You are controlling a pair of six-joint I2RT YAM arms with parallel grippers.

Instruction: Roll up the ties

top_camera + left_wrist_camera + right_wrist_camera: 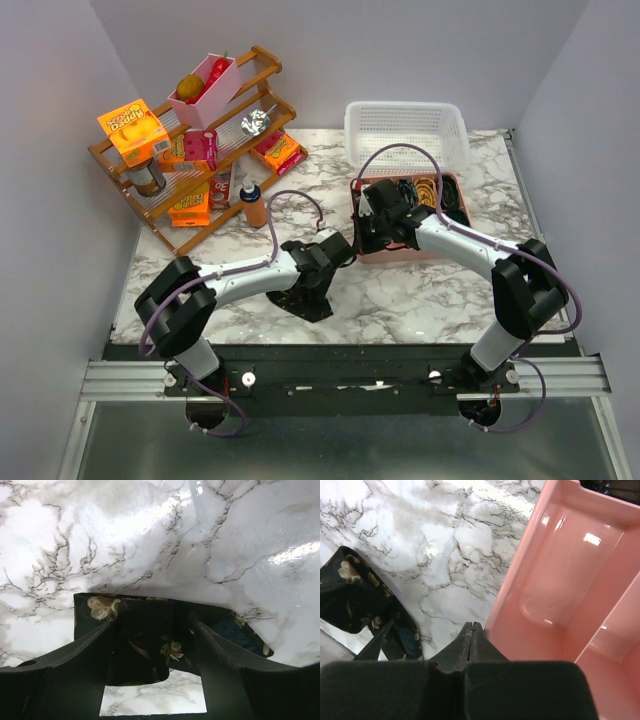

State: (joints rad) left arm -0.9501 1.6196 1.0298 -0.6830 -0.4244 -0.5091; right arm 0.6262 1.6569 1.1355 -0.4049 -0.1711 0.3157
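A dark tie (145, 630) with gold flowers lies folded on the marble table. My left gripper (155, 624) hangs right over it, open, with its fingers (75, 652) on either side of the fabric. From above, the tie (303, 303) lies just under the left gripper (322, 272). My right gripper (471, 626) is shut on nothing, its tip just left of the pink tray's (560, 580) near-left corner, and the tie (355, 597) shows at its far left. From above, the right gripper (365, 232) is at the left edge of the pink tray (400, 256). Dark and gold coils (428, 190) lie in the tray.
A white mesh basket (405, 128) stands behind the pink tray. A wooden rack (190, 150) with boxes and jars fills the back left. A brown bottle (254, 207) stands in front of the rack. The compartment of the tray under the right wrist holds nothing.
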